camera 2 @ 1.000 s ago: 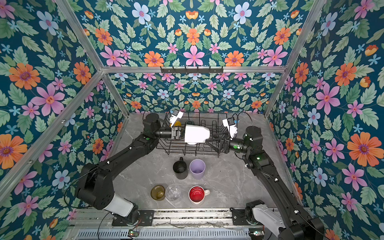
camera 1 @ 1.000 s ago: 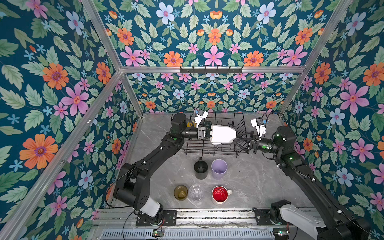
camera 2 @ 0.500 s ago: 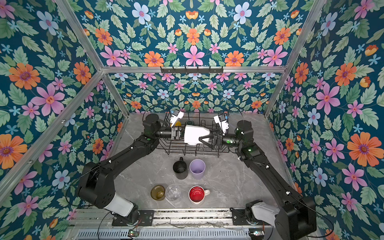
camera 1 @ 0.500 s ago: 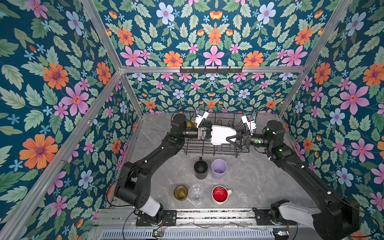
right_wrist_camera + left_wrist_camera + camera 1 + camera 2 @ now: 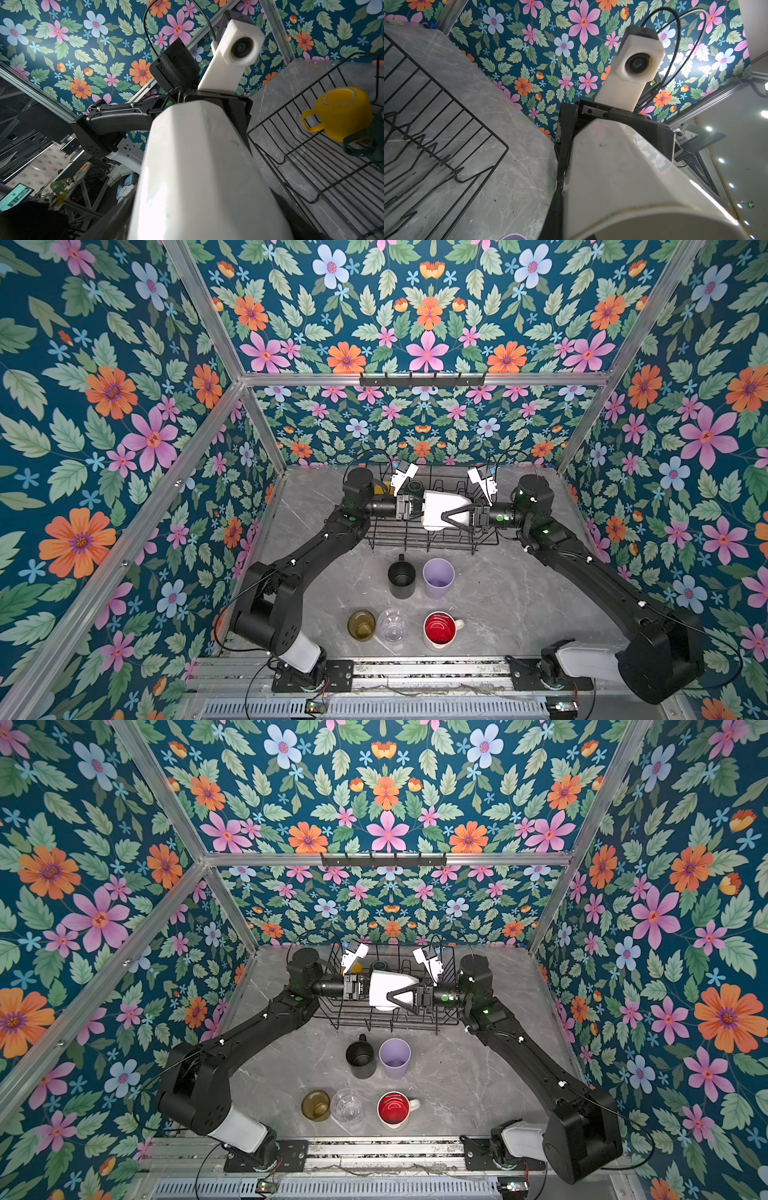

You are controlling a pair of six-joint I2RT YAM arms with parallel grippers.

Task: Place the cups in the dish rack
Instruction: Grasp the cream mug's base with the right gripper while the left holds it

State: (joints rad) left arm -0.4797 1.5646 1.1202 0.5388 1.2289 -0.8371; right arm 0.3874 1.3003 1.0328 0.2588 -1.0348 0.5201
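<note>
There are eight cups in all. Five stand near: one black mug [image 5: 401, 580], one lilac tumbler [image 5: 438, 583], one olive glass [image 5: 361, 625], one clear glass [image 5: 393, 626] and one white mug with red inside [image 5: 440, 628]. Far back is one dish rack [image 5: 415, 531] with one yellow mug [image 5: 340, 116] and one teal mug [image 5: 414, 487] in it, one cream mug [image 5: 442, 510] is up over it, and there are two robot arms, a left arm [image 5: 316, 547] and a right arm [image 5: 582, 564].

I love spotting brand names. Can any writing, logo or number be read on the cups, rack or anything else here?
Nothing readable anywhere.
Too small to read: green wall sign.
Blurred, unreadable: computer screen.
No print visible: white cup, rack.
</note>
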